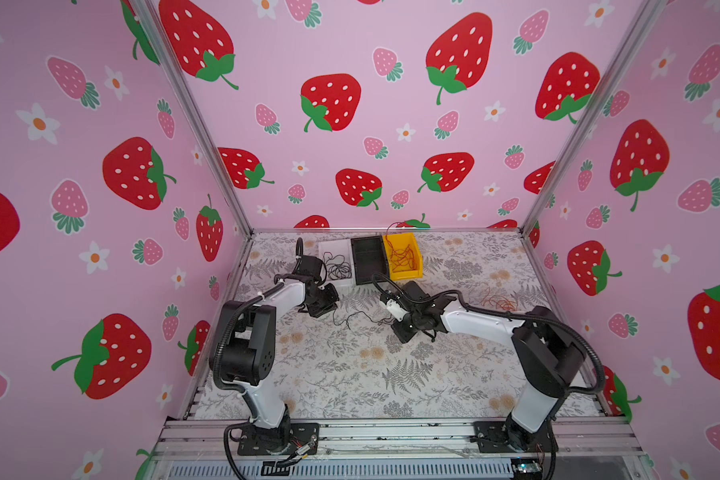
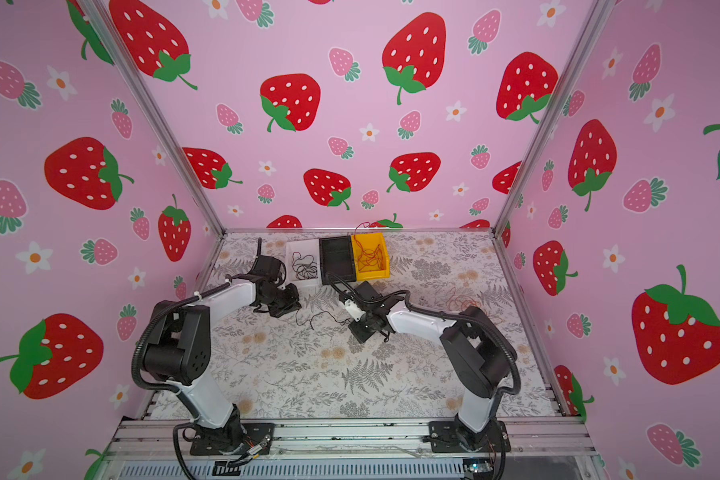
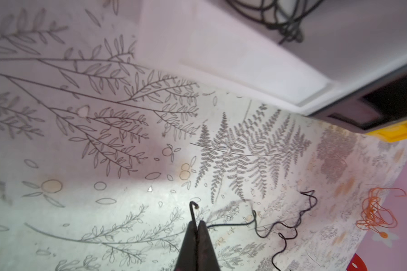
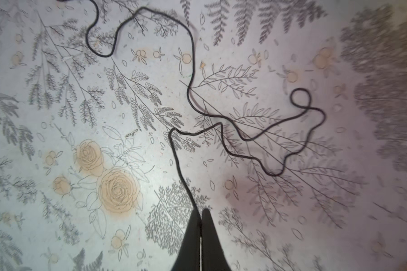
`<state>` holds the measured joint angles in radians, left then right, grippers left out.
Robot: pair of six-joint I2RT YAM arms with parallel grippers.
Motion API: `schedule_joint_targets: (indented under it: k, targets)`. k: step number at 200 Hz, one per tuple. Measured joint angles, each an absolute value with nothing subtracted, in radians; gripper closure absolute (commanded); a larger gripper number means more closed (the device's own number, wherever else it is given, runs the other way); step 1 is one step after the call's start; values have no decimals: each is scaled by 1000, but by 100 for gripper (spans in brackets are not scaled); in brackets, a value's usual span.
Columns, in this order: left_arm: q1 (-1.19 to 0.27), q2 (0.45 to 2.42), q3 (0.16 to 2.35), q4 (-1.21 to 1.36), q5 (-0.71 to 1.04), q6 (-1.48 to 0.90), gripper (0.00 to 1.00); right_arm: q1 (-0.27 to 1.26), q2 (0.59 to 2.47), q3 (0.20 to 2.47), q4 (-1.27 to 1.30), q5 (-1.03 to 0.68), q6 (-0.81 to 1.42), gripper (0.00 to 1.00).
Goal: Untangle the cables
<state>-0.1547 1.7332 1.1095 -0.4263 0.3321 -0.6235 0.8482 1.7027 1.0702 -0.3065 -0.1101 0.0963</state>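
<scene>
left tool [image 3: 197,225] is pinched closed on one end of a black cable [image 4: 193,58]; the cable squiggles over the tabletop [image 1: 350,374] toward its 3 o'clock in both top views, into the right tool [image 4: 200,213], clamped tight on it too. an orange bundle [image 1: 500,302] lies farther toward 3 o'clock.

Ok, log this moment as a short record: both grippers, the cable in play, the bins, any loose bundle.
left gripper: shut on the black cable near one end
right gripper: shut on the same cable, farther along
black cable: slack and wavy on the table between them
white bin: holds a black bundle
black bin: no cable seen
yellow bin: holds red cables
orange bundle: loose on the table, outside the bins
</scene>
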Motion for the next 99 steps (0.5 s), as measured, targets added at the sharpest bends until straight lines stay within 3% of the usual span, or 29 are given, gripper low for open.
schedule_joint_targets:
  k: [42, 99]
  targets:
    - [-49, 1575, 1177, -465, 322, -578, 100, 636, 1486, 970, -281, -114, 104, 100]
    - [133, 1604, 1513, -498, 330, -530, 100, 447, 1447, 978, -314, -93, 97, 100]
